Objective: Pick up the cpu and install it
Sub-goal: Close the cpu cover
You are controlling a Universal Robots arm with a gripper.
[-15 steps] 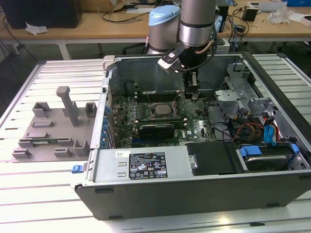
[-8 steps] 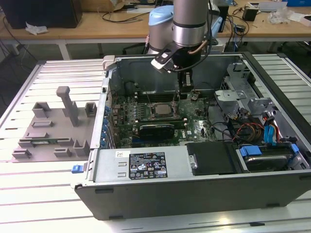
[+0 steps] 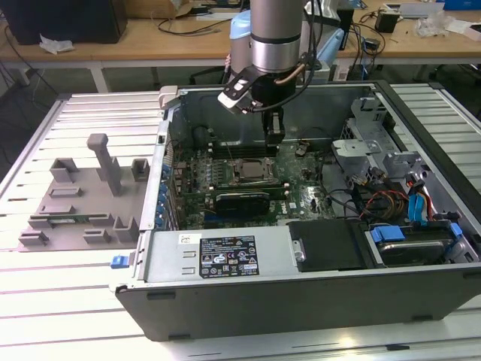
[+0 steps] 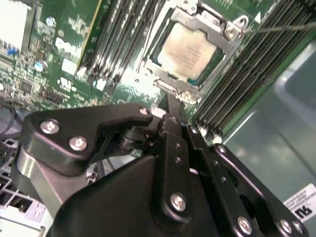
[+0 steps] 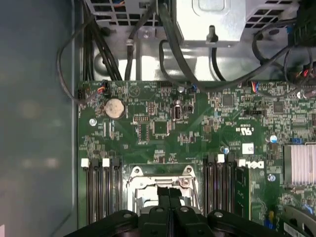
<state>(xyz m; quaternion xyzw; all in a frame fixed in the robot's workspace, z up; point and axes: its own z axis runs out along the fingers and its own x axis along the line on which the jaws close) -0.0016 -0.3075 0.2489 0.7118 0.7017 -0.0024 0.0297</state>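
Observation:
The cpu [image 4: 190,47] is a small silvery square lying in the metal-framed socket [image 4: 232,29] on the green motherboard [image 5: 163,123]. In the exterior view the cpu [image 3: 252,170] sits in the middle of the open computer case, under the arm. My gripper [image 3: 275,141] hangs a little above and behind the socket, apart from it. Both wrist views show its black fingers [image 4: 170,113] pressed together with nothing between them. The socket frame [image 5: 136,173] lies just past the fingertips [image 5: 169,191].
The case walls [image 3: 225,259] ring the board. Memory slots [image 4: 247,64] flank the socket and a long black card [image 3: 240,200] lies in front of it. Cables and drives [image 3: 409,226] fill the exterior view's right. A grey tray [image 3: 83,195] stands outside at the exterior view's left.

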